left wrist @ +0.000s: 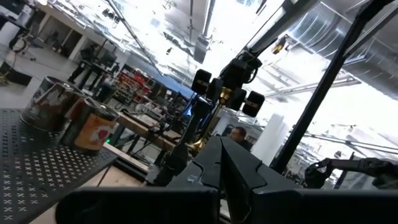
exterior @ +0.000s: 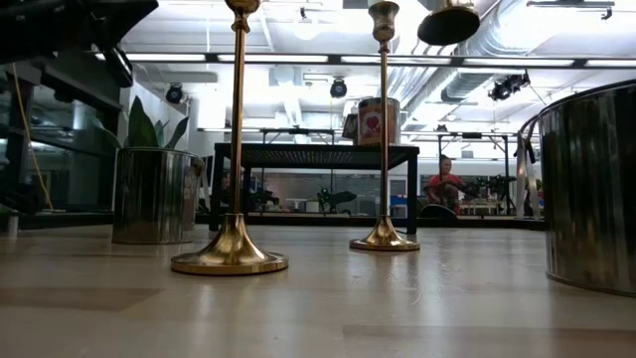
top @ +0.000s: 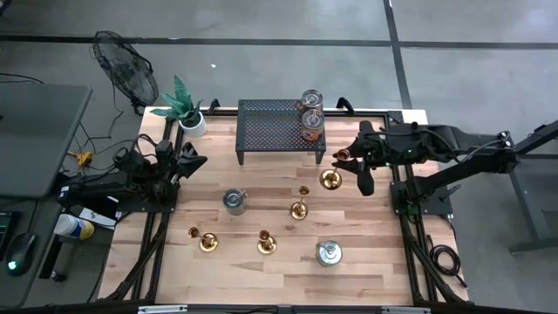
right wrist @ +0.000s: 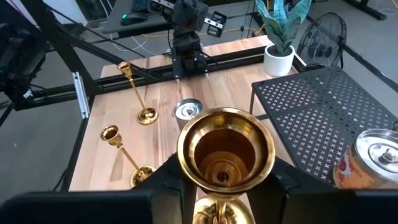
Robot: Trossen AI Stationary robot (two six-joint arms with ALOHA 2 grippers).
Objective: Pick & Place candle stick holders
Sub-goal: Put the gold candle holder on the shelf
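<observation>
Right tool [top: 342,158] clamping gold candle stick holder [right wrist: 225,151], arm outstretched beside rack [top: 272,131]

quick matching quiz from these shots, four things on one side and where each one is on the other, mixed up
Things:
1. plant
2. two printed tins
3. fan
4. lifted candle holder

Places:
A. on the floor, past the table's back left corner
B. between the fingers of the right end effector
C. on the table, at its back left corner
D. on top of the black mesh rack

Pairs: 1-C, 2-D, 3-A, 4-B

The left arm waits at the table's left edge.
</observation>
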